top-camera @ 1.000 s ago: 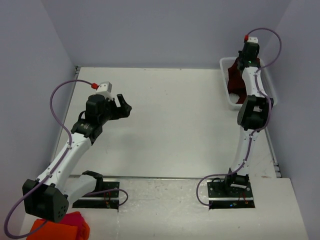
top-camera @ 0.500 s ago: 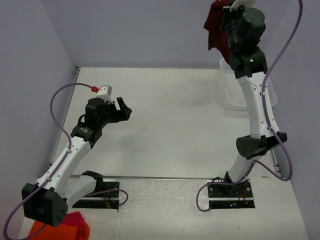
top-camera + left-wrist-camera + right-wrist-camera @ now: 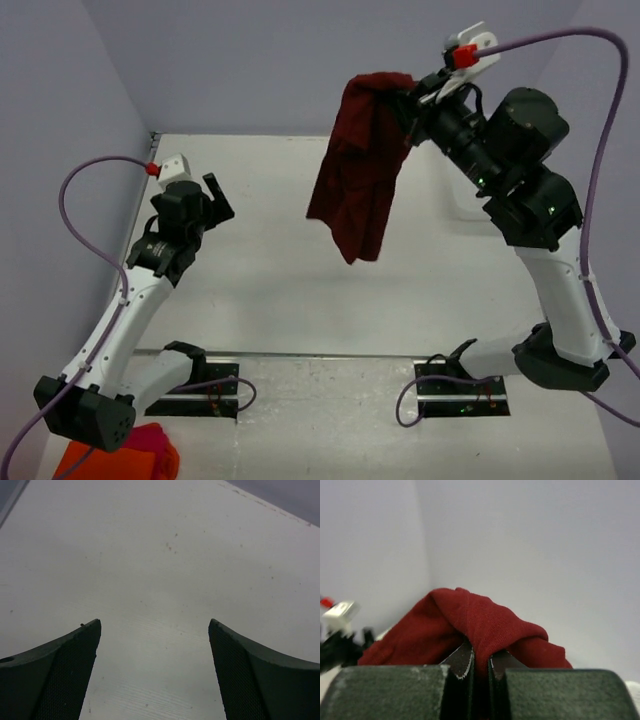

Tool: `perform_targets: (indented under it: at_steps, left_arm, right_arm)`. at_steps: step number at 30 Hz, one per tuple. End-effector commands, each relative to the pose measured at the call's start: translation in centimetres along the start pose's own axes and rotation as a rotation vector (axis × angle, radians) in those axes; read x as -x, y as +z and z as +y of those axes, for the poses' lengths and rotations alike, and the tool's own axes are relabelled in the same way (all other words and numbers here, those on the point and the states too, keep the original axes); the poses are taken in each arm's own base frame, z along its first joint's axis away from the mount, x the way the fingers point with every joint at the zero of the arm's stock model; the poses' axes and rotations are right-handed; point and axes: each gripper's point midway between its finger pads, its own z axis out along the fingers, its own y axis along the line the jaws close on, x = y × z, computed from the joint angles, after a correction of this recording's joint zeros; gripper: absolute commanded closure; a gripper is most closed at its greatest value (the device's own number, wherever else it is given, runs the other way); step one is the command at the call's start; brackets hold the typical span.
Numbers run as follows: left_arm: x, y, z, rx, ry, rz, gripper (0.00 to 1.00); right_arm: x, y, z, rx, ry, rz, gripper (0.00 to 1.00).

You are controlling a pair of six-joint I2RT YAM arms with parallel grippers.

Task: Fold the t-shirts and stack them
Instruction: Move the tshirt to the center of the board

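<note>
The right arm [image 3: 540,250] is raised high over the far right of the desk [image 3: 300,310], and the right jaws are clamped together on a bunched fold of the maroon shirt [image 3: 360,175]. In the right wrist view a ridge of the cloth [image 3: 470,625] rises out of the narrow slit between them. The shirt hangs loose from that pinch, crumpled, draping down and left over the far middle of the desk; its lower tip points to the near side. At the left, the left arm [image 3: 150,270] reaches over the desk with the left jaws wide apart, holding nothing, bare surface [image 3: 160,555] under them. An orange and pink cloth [image 3: 125,455] lies at the near left corner, by the left arm's base
</note>
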Motion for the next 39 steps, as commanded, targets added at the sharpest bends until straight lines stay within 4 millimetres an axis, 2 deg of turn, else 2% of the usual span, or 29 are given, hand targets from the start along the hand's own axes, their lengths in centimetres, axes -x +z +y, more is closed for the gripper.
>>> perform_targets:
  at_steps: [1,4,6,9,10,12,13,15,16,18,21,23,25,26,27,29,30,31,32,33,35,36,37,38,39]
  left_arm:
    - [3.2,-1.9,1.8,0.098,-0.061,-0.114,0.11]
    - [3.3,-2.0,2.3,0.140,-0.075,-0.107,0.12]
    - [3.3,-1.8,3.1,0.191,-0.077,-0.098,0.12]
    - [4.6,-0.8,4.6,0.270,-0.094,-0.092,0.11]
    - [4.8,-0.5,5.2,0.287,-0.101,-0.082,0.11]
    - [5.6,0.3,7.1,0.351,-0.118,-0.065,0.11]
    - [5.8,0.5,7.6,0.363,-0.120,-0.065,0.11]
    - [6.7,0.8,8.5,0.393,-0.124,-0.077,0.10]
    - [7.0,0.8,8.8,0.407,-0.125,-0.087,0.10]
    - [7.3,0.8,9.3,0.427,-0.124,-0.092,0.10]
    - [6.8,1.1,9.3,0.417,-0.126,-0.080,0.10]
    - [6.5,1.3,9.1,0.403,-0.123,-0.069,0.09]
    - [6.2,1.3,9.1,0.397,-0.120,-0.062,0.09]
    - [6.3,1.2,9.0,0.394,-0.115,-0.064,0.10]
    - [6.5,1.0,8.9,0.388,-0.116,-0.071,0.10]
    - [6.7,0.8,8.7,0.374,-0.118,-0.075,0.10]
    - [7.0,0.5,8.6,0.365,-0.118,-0.082,0.10]
    - [7.1,0.4,8.3,0.353,-0.119,-0.080,0.10]
    - [7.4,0.1,8.2,0.344,-0.117,-0.083,0.09]
    - [7.5,0.0,8.1,0.342,-0.117,-0.085,0.09]
    - [7.7,-0.3,7.9,0.324,-0.113,-0.085,0.09]
    - [7.9,-0.5,7.8,0.321,-0.116,-0.093,0.09]
    - [7.8,-0.5,7.5,0.302,-0.113,-0.087,0.08]
    - [7.8,-0.6,7.4,0.295,-0.108,-0.081,0.08]
    - [7.6,-0.6,7.3,0.291,-0.108,-0.076,0.08]
  right_arm:
    - [-5.5,-0.2,6.8,0.209,0.060,0.154,1.00]
    - [-6.2,-1.0,9.3,0.257,0.065,0.191,1.00]
    - [-7.1,-0.7,9.9,0.240,0.048,0.225,1.00]
    - [-7.9,-1.2,12.5,0.299,0.037,0.266,1.00]
    - [-7.0,-1.7,13.7,0.330,0.041,0.253,1.00]
    - [-7.8,-1.6,15.1,0.356,-0.013,0.283,1.00]
    - [-6.9,-2.2,16.6,0.397,-0.008,0.269,1.00]
    - [-7.2,-2.5,18.1,0.428,-0.031,0.279,1.00]
    - [-6.4,-3.2,19.4,0.465,-0.029,0.264,1.00]
    - [-6.2,-3.5,20.8,0.495,-0.042,0.268,1.00]
    - [-5.5,-4.9,23.2,0.568,-0.047,0.265,1.00]
    - [-5.6,-5.3,23.8,0.589,-0.045,0.267,1.00]
    - [-6.4,-5.6,23.4,0.576,-0.048,0.276,1.00]
    - [-6.1,-5.4,23.2,0.564,-0.040,0.250,1.00]
    - [-8.4,-5.0,23.1,0.548,-0.063,0.293,1.00]
    - [-9.5,-4.5,21.8,0.505,-0.046,0.306,1.00]
    - [-12.2,-4.0,21.8,0.496,-0.051,0.358,1.00]
    - [-13.9,-2.8,20.0,0.445,-0.041,0.383,1.00]
    - [-14.1,-2.2,19.5,0.440,0.000,0.364,1.00]
    - [-18.4,-2.0,19.0,0.428,0.015,0.447,1.00]
    - [-22.7,1.0,12.9,0.224,0.036,0.503,1.00]
    - [-26.2,2.6,7.5,0.090,0.042,0.548,1.00]
    - [-28.3,3.6,4.9,0.035,0.052,0.585,0.97]
    - [-30.2,4.9,1.5,-0.057,0.052,0.611,0.31]
    - [-34.2,6.5,-5.5,-0.261,0.036,0.684,0.01]
